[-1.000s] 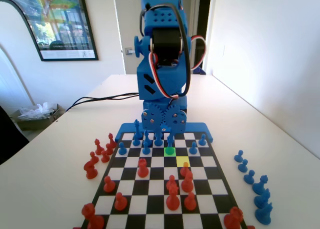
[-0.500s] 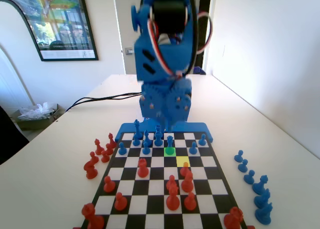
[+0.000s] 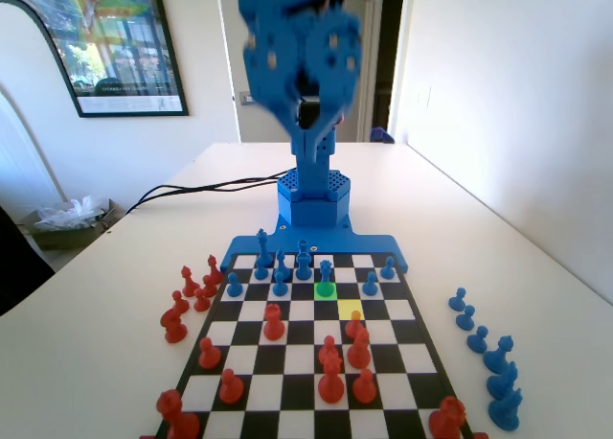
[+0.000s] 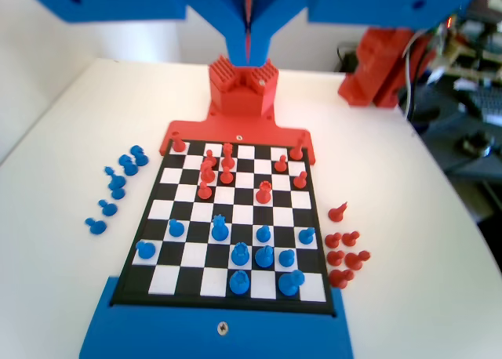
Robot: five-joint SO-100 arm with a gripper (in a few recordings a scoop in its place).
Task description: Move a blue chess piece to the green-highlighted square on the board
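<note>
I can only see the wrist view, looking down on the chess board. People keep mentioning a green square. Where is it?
Observer: In the fixed view, the green-highlighted square lies near the blue arm's end of the board, about midway across.
Operator: Is anything on it?
Observer: Yes, a blue chess piece stands on it.
Operator: Any other coloured squares?
Observer: One yellow square, corner to corner with the green one, nearer that camera and to the right.

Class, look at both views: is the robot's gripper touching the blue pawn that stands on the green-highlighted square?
Apart. The fixed view shows the gripper high above the board, the blue pawn alone on the green-highlighted square.
</note>
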